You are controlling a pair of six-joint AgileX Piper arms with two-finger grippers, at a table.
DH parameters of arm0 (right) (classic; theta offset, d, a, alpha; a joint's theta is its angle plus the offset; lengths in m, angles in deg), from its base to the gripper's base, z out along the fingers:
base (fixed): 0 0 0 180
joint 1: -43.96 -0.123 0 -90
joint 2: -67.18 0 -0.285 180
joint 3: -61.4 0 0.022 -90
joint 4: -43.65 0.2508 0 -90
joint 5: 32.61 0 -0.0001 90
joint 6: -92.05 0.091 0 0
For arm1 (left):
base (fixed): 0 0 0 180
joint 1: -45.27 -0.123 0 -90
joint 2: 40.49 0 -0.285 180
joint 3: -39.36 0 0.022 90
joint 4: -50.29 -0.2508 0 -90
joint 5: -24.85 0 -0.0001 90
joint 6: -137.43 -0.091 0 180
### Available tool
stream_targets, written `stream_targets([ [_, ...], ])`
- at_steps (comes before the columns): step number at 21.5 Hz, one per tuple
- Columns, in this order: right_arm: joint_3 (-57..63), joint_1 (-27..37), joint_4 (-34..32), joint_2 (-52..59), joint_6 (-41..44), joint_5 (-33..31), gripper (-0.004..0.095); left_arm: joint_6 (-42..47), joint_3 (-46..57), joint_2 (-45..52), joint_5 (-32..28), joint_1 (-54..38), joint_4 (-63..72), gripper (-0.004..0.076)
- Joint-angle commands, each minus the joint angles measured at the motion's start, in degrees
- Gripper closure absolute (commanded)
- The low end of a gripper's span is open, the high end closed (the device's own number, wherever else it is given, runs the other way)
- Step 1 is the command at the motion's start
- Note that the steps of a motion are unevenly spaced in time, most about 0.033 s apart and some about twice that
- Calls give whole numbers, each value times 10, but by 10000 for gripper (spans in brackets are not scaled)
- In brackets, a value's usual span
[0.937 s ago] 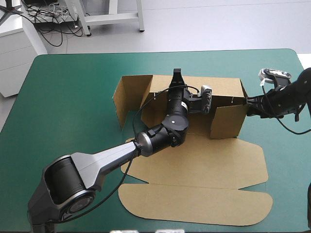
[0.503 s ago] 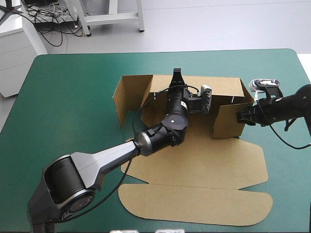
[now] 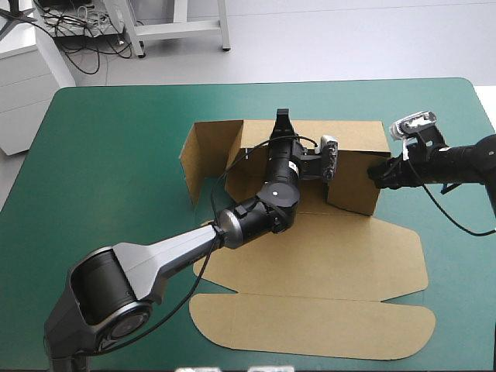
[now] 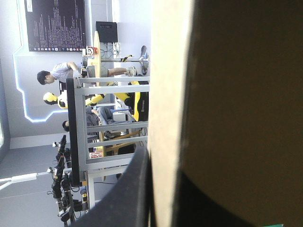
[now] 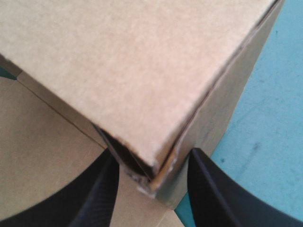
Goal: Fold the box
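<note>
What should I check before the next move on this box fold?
1. Left gripper shut on the back wall of the box: ok.
2. Right gripper open, box corner between its fingers: ok.
3. Right side wall standing: ok.
4. Left side wall squared up: not ok, splays outward.
5. Lid flat on the teal-green cover: ok.
6. Right side wall tucked: cannot tell.

- I log the box point(image 3: 325, 256): one cut sheet of brown board, partly set up, right of centre on the teal-green cover point(image 3: 116, 155).
- I count three raised walls: far wall point(image 3: 353, 133) upright; left wall point(image 3: 203, 159) splayed outward; right wall point(image 3: 353, 184) turned inward.
- Base and lid point(image 3: 310, 325) lie flat, toward the near edge.
</note>
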Motion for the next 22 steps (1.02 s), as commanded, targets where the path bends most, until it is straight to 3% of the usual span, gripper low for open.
stream_targets([
  [1,-15,1,48,19,-2,36,495,12,-18,29,-10,4,-8,734],
  [12,-15,-25,48,-49,24,14,520,12,-18,29,-12,4,-8,734],
  [15,-15,-31,47,-53,25,18,751,12,-18,29,-12,4,-8,734],
  [16,-15,-31,46,-53,25,18,885,12,-18,29,-12,4,-8,734],
  [17,-15,-31,42,-53,29,20,921,12,-18,29,-12,4,-8,734],
  [22,-15,-33,33,-53,30,23,906,8,-18,29,-13,4,-8,734],
])
